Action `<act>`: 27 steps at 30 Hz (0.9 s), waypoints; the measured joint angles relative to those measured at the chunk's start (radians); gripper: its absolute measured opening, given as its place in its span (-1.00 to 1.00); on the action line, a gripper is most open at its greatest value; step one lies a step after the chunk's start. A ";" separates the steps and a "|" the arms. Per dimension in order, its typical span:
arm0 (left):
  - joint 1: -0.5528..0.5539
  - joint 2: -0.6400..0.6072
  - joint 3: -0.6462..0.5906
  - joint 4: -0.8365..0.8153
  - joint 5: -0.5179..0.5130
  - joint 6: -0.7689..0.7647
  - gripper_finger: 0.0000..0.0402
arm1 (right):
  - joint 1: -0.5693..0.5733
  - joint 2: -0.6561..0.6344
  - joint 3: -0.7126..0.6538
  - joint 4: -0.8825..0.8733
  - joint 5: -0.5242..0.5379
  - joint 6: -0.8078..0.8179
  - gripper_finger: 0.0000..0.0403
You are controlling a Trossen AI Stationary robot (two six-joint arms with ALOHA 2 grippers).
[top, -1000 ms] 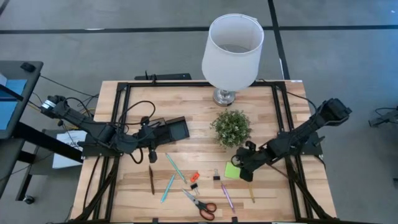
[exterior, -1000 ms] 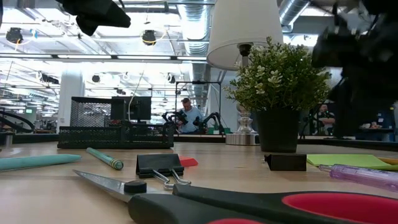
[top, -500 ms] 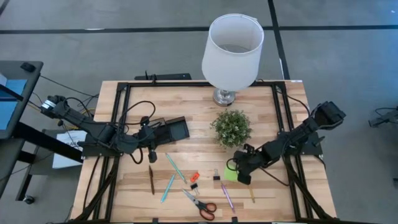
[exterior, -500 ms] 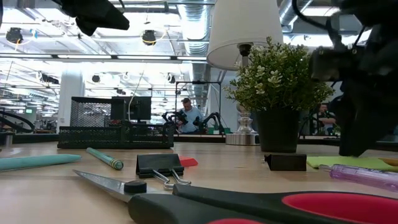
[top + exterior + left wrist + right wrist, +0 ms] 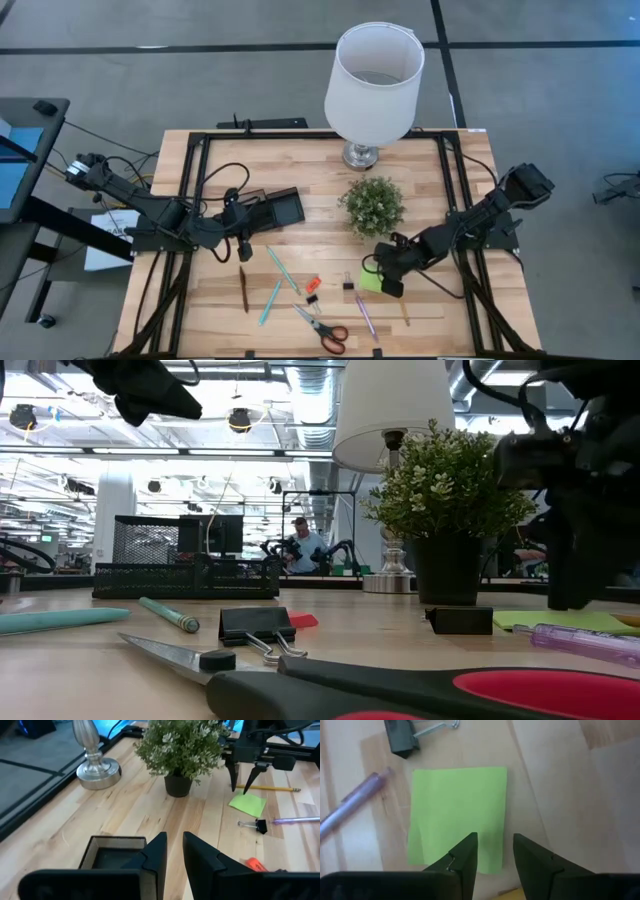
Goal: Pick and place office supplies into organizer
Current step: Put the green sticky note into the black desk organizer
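Right claw slightly spread, empty, poised directly over lime-green sticky-note pad near table's front-right; contact unclear. Since earlier frame: claw lower, nearer the pad. Left claw parted, empty, by organizer.

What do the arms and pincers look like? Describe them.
Both arms are dark, jointed links with black cables looping alongside. The right arm ends its outer link in a blocky housing. Each pincer, left pincer and right pincer, has two flat black fingers with angular, stepped tips. No markings are visible.
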 joint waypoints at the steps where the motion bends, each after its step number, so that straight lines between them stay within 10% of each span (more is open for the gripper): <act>1: 0.000 0.000 0.000 -0.002 0.000 -0.006 -0.72 | 0.000 0.013 0.000 0.004 0.000 -0.001 -0.41; 18: 0.000 0.000 0.000 0.003 0.000 -0.035 -0.72 | 0.036 0.081 0.003 0.057 0.019 0.040 -0.43; 27: 0.000 0.000 0.000 0.000 -0.005 -0.035 -0.72 | 0.052 0.088 -0.002 0.121 0.023 0.044 -0.80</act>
